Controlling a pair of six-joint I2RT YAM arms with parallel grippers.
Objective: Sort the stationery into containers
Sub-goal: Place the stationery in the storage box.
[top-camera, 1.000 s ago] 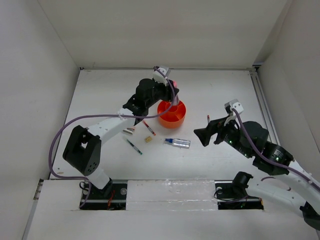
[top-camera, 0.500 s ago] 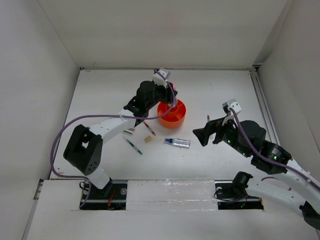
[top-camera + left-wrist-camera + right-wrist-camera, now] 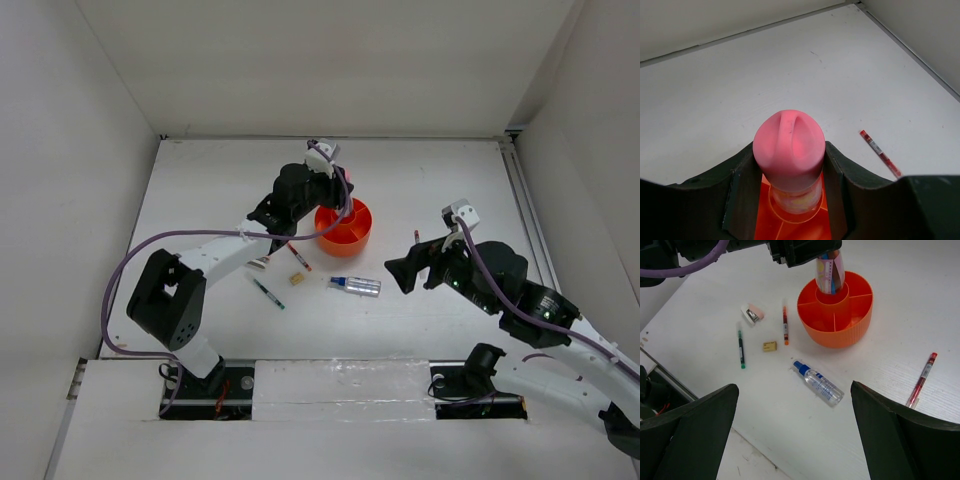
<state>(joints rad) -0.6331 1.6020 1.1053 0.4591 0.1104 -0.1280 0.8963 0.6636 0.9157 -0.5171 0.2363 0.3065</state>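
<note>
Pens [image 3: 785, 322] [image 3: 740, 346] [image 3: 921, 379]: three; pink tube [image 3: 829, 270], silvery tube [image 3: 819, 383], stapler [image 3: 752, 313], cube [image 3: 770, 346]: one each.

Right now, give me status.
Left gripper shut on pink tube, lower end in centre well of organizer. Right gripper open, empty. Nothing blocking the well.

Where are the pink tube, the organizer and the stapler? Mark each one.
pink tube [image 3: 788, 142]: left wrist view, on its rounded pink cap.
organizer [image 3: 842, 335]: right wrist view, on its ribbed orange outer wall.
stapler [image 3: 753, 313]: right wrist view, on the middle of its body.
</note>
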